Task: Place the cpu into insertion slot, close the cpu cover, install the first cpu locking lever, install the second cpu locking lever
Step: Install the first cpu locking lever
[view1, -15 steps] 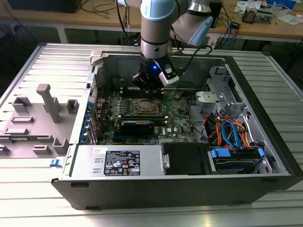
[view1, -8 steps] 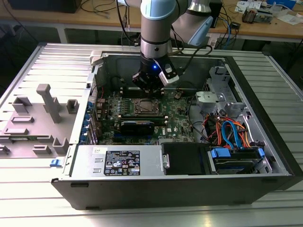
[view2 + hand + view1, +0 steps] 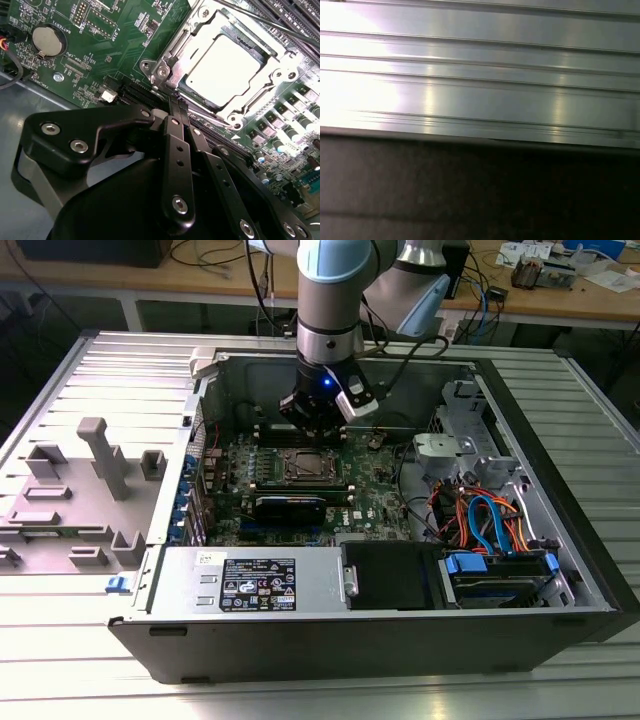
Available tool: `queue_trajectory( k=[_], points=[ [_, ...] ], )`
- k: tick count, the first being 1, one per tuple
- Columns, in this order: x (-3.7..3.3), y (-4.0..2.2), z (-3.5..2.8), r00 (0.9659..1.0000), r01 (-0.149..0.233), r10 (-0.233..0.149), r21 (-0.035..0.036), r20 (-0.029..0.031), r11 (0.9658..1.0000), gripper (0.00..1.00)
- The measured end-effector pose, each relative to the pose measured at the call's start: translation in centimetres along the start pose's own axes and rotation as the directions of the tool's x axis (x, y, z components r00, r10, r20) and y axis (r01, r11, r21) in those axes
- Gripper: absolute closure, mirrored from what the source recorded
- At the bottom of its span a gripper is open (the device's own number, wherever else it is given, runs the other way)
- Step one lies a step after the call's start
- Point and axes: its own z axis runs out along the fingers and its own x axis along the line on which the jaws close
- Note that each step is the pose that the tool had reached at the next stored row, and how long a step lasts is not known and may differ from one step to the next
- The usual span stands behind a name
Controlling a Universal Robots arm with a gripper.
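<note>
The cpu (image 3: 225,70) lies flat in the insertion slot (image 3: 305,466), its shiny silver top facing up. The cpu cover (image 3: 172,75), a silvery frame with a square cut-out, lies down over the chip's edges. A thin metal locking lever (image 3: 260,20) runs along the far side of the socket. My gripper (image 3: 176,102) is shut, its two black fingers pressed together with the tips at the socket's near edge. In the exterior view the gripper (image 3: 318,435) hangs just above the socket, inside the open computer case.
Black memory slots (image 3: 295,15) flank the socket, and a coin battery (image 3: 46,41) sits on the green board. A long black card (image 3: 290,505), a power supply (image 3: 255,580) and a drive cage with cables (image 3: 490,530) crowd the case. Grey fixtures (image 3: 105,455) stand on the ribbed table.
</note>
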Motion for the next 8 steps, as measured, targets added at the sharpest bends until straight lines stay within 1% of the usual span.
queue_trajectory(
  k=[8],
  points=[
    [-0.14,-0.06,0.12,1.0000,0.000,0.000,0.0001,0.0001,1.0000,0.89]
  ],
)
